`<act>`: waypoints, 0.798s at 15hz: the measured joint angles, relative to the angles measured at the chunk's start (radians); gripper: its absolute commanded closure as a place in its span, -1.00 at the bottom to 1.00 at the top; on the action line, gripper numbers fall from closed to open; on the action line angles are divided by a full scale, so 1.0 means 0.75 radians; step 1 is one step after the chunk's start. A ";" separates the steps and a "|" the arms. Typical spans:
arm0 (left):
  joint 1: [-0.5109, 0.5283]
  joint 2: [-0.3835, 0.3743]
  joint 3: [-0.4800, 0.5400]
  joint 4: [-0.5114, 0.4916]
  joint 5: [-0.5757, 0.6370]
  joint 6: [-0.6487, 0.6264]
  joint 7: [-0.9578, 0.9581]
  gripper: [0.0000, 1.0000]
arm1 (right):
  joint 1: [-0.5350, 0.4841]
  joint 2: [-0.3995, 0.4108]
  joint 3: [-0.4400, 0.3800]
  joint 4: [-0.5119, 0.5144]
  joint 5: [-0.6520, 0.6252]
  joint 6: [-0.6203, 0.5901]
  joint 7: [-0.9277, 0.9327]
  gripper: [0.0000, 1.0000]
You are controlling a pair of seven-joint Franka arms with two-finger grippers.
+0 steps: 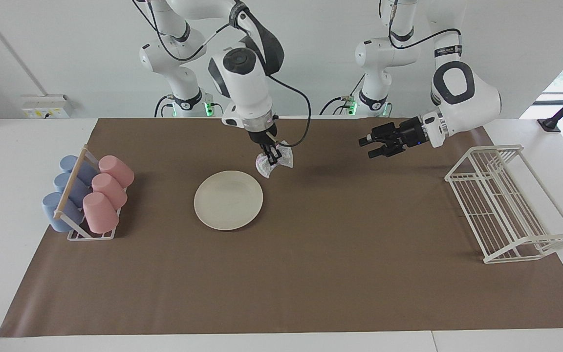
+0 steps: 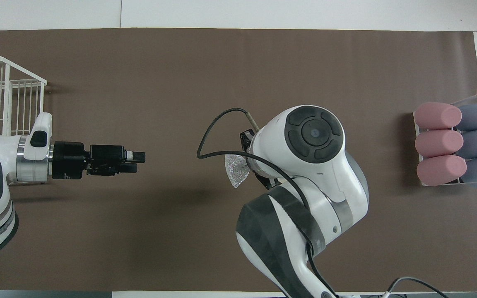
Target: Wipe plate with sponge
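While the plate [image 1: 228,200] lies flat and bare on the brown mat [image 1: 311,293], we see it somewhat toward the right arm's end of the table and roughly midway between the mat's long edges. From overhead we cannot see it, because the right arm covers that spot. The sponge [image 1: 274,162] hangs in the air, clear of the plate, over bare mat just off the plate's rim on the side nearer the robots' edge; overhead it shows as a silvery wad [image 2: 237,170] poking out from under the wrist. We find the right gripper [image 1: 273,159] pointing down with its fingertips pinched tight on the sponge, a black cable looping beside it.

Farther out, the left gripper [image 1: 373,147] hovers level over the mat toward the left arm's end of the table, carrying nothing; its fingers stand apart. This arm is moving.

At the mat's short edge by the left arm's end we see a white wire rack [image 1: 506,205]. At the other short edge a small cup rack [image 1: 83,234] carries three pink cups [image 1: 108,190] and three blue cups [image 1: 64,195] lying on their sides.
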 measured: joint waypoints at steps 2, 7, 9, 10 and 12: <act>-0.055 0.000 -0.004 0.003 -0.093 -0.012 0.000 -1.00 | 0.051 -0.002 0.001 0.107 -0.004 -0.111 0.113 1.00; -0.152 -0.002 -0.012 0.003 -0.246 -0.056 0.000 -1.00 | 0.116 -0.021 0.002 0.218 -0.005 -0.259 0.243 1.00; -0.152 -0.005 -0.010 0.003 -0.254 -0.101 -0.001 -1.00 | 0.123 -0.024 0.002 0.218 -0.005 -0.260 0.257 1.00; -0.153 -0.009 -0.010 0.003 -0.254 -0.117 -0.010 -1.00 | 0.123 -0.023 0.001 0.218 -0.005 -0.252 0.258 1.00; -0.175 -0.029 -0.011 0.003 -0.254 -0.125 -0.056 -1.00 | 0.123 -0.023 -0.002 0.217 -0.005 -0.249 0.258 1.00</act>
